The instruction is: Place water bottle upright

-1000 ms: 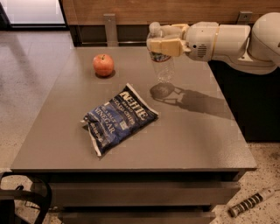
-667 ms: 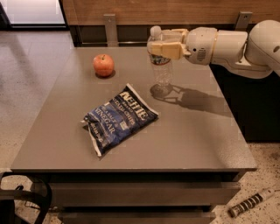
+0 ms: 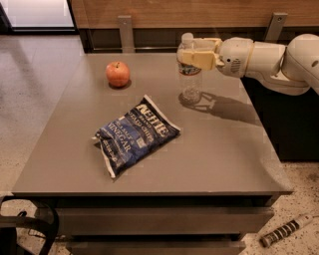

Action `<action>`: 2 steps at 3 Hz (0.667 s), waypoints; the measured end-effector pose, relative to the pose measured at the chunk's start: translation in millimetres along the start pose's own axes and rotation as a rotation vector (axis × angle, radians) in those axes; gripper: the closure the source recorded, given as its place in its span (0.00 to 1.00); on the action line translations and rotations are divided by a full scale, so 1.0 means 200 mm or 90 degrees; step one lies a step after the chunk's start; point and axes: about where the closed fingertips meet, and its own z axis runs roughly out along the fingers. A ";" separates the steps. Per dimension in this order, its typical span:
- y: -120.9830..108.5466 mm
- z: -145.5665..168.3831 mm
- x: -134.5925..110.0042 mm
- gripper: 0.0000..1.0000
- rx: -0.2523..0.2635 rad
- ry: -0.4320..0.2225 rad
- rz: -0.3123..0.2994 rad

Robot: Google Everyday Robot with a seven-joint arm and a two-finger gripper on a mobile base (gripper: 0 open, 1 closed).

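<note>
**Bottle standing in the gripper's grasp at the far side of the table**

I was looking down on a grey table (image 3: pixel 224 164) set on a speckled floor. Nearest me, a striped cylindrical object (image 3: pixel 286 230) lay on the floor by the table's front right corner, and a dark curved frame (image 3: pixel 30 226) showed at the front left; I could not tell what it was.

On the tabletop, a blue Kettle chip bag (image 3: pixel 135 135) lay flat and skewed, a little left of the middle.

Farther back, a red apple (image 3: pixel 118 74) sat near the left rear, well apart from the bag.

To the apple's right the water bottle (image 3: pixel 191 82) stood upright, white cap on top, its base down at the table surface over its own shadow. The gripper (image 3: pixel 185 54) reached in from the right on the white arm (image 3: pixel 269 60), its cream fingers (image 3: pixel 198 59) clamped on the bottle's upper part, just below the cap and over the label band.

Behind the table ran a wood-panelled wall (image 3: pixel 164 12) with two upright metal posts.
</note>
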 end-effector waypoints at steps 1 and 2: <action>-0.08 -0.04 0.05 1.00 0.015 -0.002 0.019; -0.12 -0.06 0.11 1.00 0.020 0.001 0.037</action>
